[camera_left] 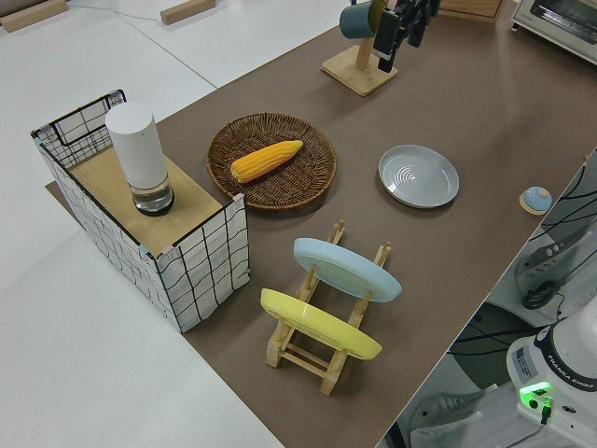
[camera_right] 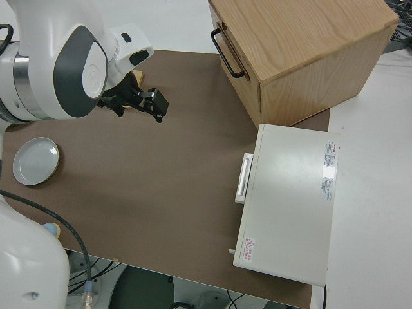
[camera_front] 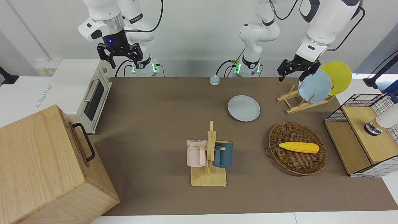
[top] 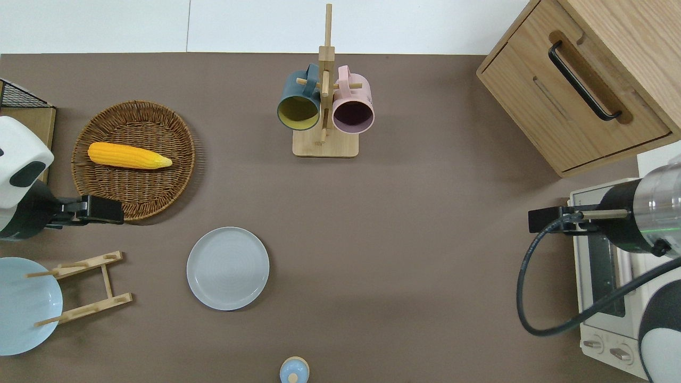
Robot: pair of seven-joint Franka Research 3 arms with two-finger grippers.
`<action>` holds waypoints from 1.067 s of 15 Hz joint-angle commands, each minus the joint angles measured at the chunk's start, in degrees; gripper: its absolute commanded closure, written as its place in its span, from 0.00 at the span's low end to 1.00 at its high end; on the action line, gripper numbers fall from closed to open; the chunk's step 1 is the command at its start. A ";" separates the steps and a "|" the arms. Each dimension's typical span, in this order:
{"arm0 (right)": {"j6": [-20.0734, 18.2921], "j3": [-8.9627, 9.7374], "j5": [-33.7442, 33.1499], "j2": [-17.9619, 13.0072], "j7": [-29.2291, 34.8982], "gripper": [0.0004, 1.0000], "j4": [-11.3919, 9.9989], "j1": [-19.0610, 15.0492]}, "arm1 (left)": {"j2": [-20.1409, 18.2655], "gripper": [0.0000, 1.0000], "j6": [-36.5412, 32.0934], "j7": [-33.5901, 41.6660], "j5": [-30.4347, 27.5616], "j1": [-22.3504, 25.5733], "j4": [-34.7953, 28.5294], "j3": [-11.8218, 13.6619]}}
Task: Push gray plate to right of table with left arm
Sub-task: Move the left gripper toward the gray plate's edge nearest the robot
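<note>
The gray plate (camera_front: 243, 108) (top: 227, 268) (camera_left: 419, 175) (camera_right: 36, 161) lies flat on the brown table (camera_front: 155, 109) (top: 425, 239), between the middle and the left arm's end. My left gripper (camera_front: 292, 74) (top: 104, 210) hangs open and empty in the air. The overhead view shows it over the wicker basket's rim nearer the robots, well apart from the plate and toward the left arm's end of it. My right gripper (camera_front: 119, 60) (top: 537, 219) is open, and that arm is parked.
A wooden rack (top: 62, 272) holds a sky-blue plate (camera_front: 314, 86) and a yellow plate (camera_front: 339, 76). Corn (top: 127, 155) lies in the wicker basket (top: 133, 199). A mug tree (top: 324, 111), wooden cabinet (top: 585, 90), toaster oven (camera_front: 84, 93), wire crate (camera_front: 363, 133) and small blue bell (top: 293, 371) also stand here.
</note>
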 commanded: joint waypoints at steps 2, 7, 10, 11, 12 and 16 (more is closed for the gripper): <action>0.02 0.83 1.23 -1.57 0.58 0.00 -1.56 -1.38 | -0.02 0.01 -0.53 1.17 1.41 0.72 0.62 -0.41; 0.02 0.83 1.23 -1.57 0.58 0.00 -1.56 -1.38 | 0.24 0.01 0.61 1.44 1.67 0.89 -2.98 0.11; 0.02 0.83 1.23 -1.57 0.67 0.00 -1.56 -1.38 | 0.50 0.01 1.67 1.44 1.67 0.72 -4.39 0.82; 0.02 0.83 1.23 -1.57 0.58 0.00 -1.56 -1.38 | 0.50 0.01 1.84 1.35 1.67 0.72 -5.09 0.82; -0.07 0.83 1.23 -1.57 0.58 0.00 -1.56 -1.38 | 0.50 0.01 2.54 1.26 1.67 0.72 -6.49 0.82; 0.02 0.83 1.23 -1.57 0.67 0.00 -1.56 -1.38 | 0.07 0.01 6.67 2.93 1.59 0.72 -13.52 0.99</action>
